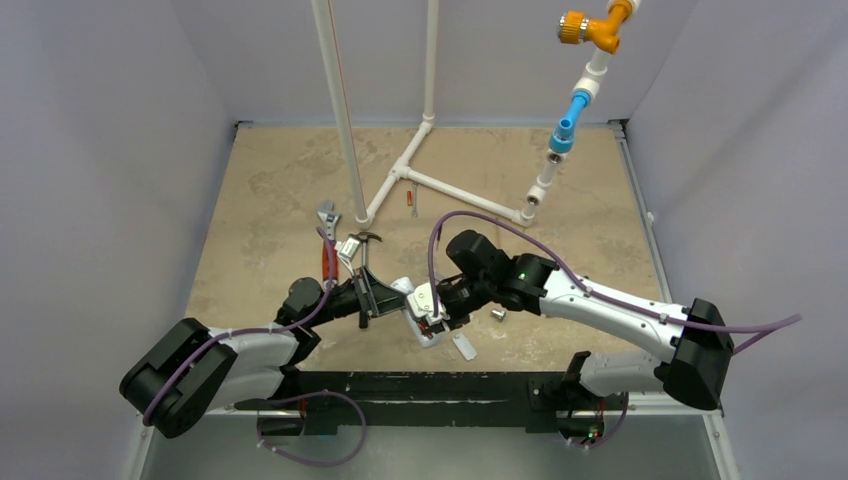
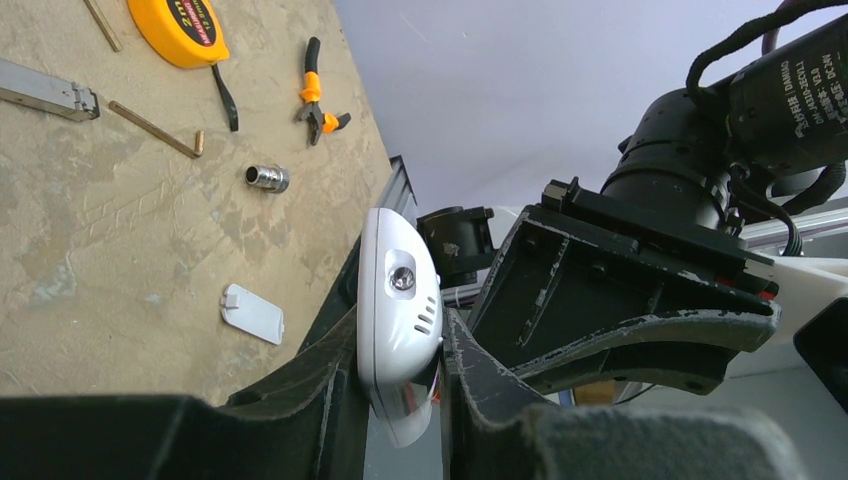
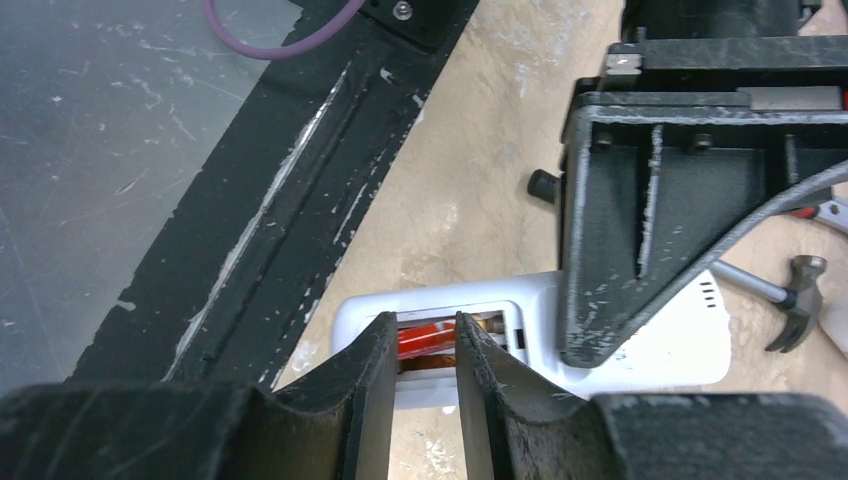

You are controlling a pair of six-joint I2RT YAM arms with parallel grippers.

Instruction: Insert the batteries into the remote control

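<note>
The white remote control [image 2: 400,300] is held off the table, clamped edge-on between the fingers of my left gripper [image 2: 398,335], which is shut on it. Its plain back faces the right wrist view, with the recess open. One orange-red battery [image 3: 425,338] lies lengthwise in that recess. My right gripper [image 3: 424,325] has its fingertips at the recess, right over the battery. Its jaws stand a narrow gap apart, with bare table showing between them. In the top view both grippers meet over the remote control [image 1: 418,310] near the table's front edge.
A small white battery cover [image 1: 464,346] lies on the table just to the right of the remote, with a metal socket [image 1: 498,313] to its right. A red-handled wrench [image 1: 327,235] and a hammer [image 1: 365,240] lie behind the left gripper. A white pipe frame [image 1: 440,185] stands further back.
</note>
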